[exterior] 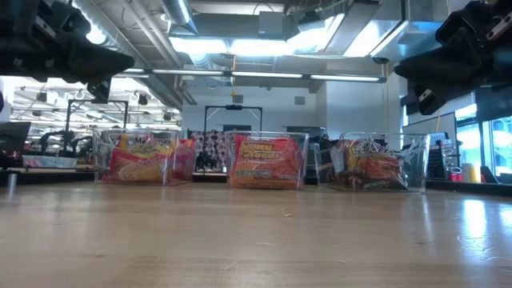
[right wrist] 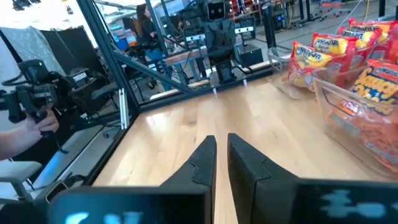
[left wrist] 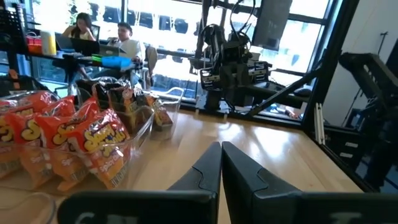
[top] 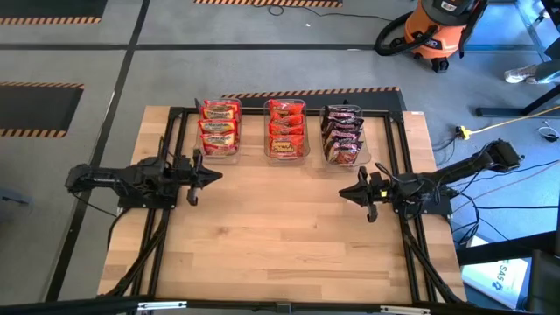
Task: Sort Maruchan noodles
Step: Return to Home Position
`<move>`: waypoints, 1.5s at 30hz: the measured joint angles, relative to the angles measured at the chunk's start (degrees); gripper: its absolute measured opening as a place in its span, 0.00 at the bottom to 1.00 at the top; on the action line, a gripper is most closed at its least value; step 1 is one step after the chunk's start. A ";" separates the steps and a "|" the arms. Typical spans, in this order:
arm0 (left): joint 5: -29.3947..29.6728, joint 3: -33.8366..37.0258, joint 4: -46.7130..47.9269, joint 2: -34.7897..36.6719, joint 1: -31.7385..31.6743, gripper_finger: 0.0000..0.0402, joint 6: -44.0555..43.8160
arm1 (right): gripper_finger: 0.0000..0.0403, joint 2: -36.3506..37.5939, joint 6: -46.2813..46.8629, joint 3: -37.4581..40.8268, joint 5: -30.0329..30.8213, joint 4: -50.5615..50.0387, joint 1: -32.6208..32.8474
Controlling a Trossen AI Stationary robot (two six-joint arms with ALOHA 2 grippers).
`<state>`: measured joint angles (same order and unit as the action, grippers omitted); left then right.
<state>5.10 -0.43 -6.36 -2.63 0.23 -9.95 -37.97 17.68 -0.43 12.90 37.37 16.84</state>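
Three clear bins stand in a row at the table's far edge. The left bin (top: 220, 128) holds red noodle packets, the middle bin (top: 285, 129) orange-yellow and red packets, the right bin (top: 343, 134) dark brown packets. The packets stand on edge inside the bins. My left gripper (top: 215, 176) hovers shut over the table's left side, pointing right, below the left bin. My right gripper (top: 344, 192) hovers shut over the right side, pointing left, nearer than the right bin. In the wrist views, my left gripper (left wrist: 221, 155) and my right gripper (right wrist: 221, 149) hold nothing.
A black frame (top: 398, 166) runs around the table's back and sides. Bare wood (top: 280, 227) spans the middle and near part of the table between the arms. People sit at desks beyond the table (left wrist: 102, 37), and a hand holds a controller (right wrist: 31, 106) off the table's edge.
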 joint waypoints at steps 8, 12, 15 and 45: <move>1.29 0.00 3.65 2.48 0.00 0.01 -0.44 | 0.06 15.02 0.29 -0.02 -0.01 -17.77 0.00; 1.89 0.00 3.16 2.51 0.00 0.02 -0.10 | 0.06 23.62 0.01 -0.02 -0.94 -25.32 0.02; 1.80 0.00 4.64 2.48 0.00 0.03 -0.41 | 0.06 30.72 -0.24 -0.02 -1.17 -31.08 0.02; 4.88 0.00 4.09 2.48 0.00 0.03 6.03 | 0.06 35.05 -4.51 -0.11 -1.99 -34.43 0.00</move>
<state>9.98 -0.43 -2.26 -0.14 0.23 -3.92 -2.92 13.17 -0.54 10.90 2.94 16.84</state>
